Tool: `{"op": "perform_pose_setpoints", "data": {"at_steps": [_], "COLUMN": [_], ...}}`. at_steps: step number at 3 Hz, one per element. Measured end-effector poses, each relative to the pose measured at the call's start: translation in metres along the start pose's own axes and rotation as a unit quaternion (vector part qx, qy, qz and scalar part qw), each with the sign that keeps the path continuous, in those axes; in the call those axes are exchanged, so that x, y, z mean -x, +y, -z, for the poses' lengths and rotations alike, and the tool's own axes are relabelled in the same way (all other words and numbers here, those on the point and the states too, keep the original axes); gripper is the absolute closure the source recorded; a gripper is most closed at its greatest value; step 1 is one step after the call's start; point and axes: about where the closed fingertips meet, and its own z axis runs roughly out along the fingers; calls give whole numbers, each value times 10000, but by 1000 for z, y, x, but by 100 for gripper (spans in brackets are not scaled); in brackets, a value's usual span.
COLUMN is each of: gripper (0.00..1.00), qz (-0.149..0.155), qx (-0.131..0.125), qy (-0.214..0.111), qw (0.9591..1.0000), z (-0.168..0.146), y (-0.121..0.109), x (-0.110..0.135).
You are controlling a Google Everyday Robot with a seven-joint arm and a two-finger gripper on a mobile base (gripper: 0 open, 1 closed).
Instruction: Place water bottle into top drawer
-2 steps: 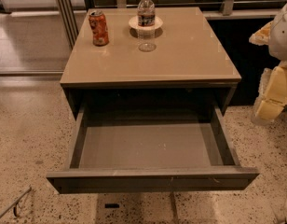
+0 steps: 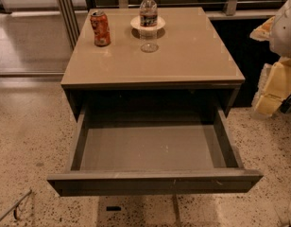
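The water bottle [image 2: 148,20] is clear with a white cap and a dark label band. It stands upright at the back middle of the tan cabinet top [image 2: 183,56]. The top drawer [image 2: 155,148] is pulled out wide below the top, and its flat grey floor is bare. My gripper [image 2: 274,86] shows as white and cream parts at the right edge, beside the cabinet and higher than its top. It is well to the right of the bottle and holds nothing that I can see.
An orange soda can [image 2: 100,28] stands left of the bottle. A small white dish [image 2: 158,23] sits just under the bottle. A thin metal piece [image 2: 13,212] lies on the speckled floor at the lower left. A dark rail runs behind the cabinet.
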Motion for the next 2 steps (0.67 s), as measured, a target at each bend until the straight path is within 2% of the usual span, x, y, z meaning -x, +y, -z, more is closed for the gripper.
{"op": "perform_pose_setpoints", "data": {"at_steps": [1,2], "gripper": [0,0], "qz": [-99,-261], "qx": [-195,-425], "qy": [-361,-863], "qw": [9991,9950], "z": [-15,-43], "y": [-30,-75], "x": [10,31]}}
